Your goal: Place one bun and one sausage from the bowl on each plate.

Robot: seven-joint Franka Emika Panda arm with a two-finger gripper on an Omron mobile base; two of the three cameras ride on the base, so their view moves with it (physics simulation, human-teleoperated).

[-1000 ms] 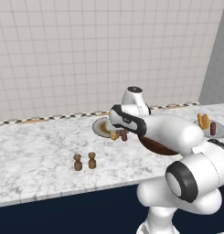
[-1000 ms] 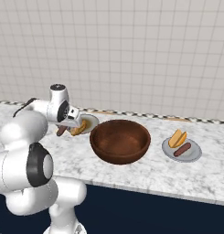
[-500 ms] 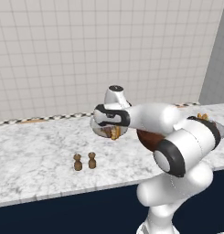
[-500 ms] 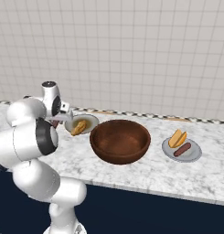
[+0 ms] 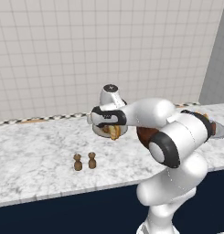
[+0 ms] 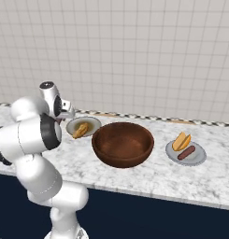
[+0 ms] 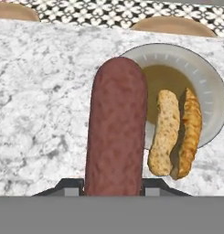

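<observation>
sausage: a reddish-brown sausage [image 7: 115, 128] stands lengthwise up the middle, its near end clamped between the hand's [image 7: 112, 185] dark finger tips
plate: pale grey, brownish centre [image 7: 207, 82], just right of the sausage
bun: split golden bun [image 7: 175, 133] lies on the plate, overhanging its near rim
desk: grey-white marble [image 7: 40, 100]

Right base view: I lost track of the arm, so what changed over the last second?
The arm swung further left, carrying the sausage in the gripper to the left of the left plate. The bowl, the bun and the filled right plate stayed put.
</observation>
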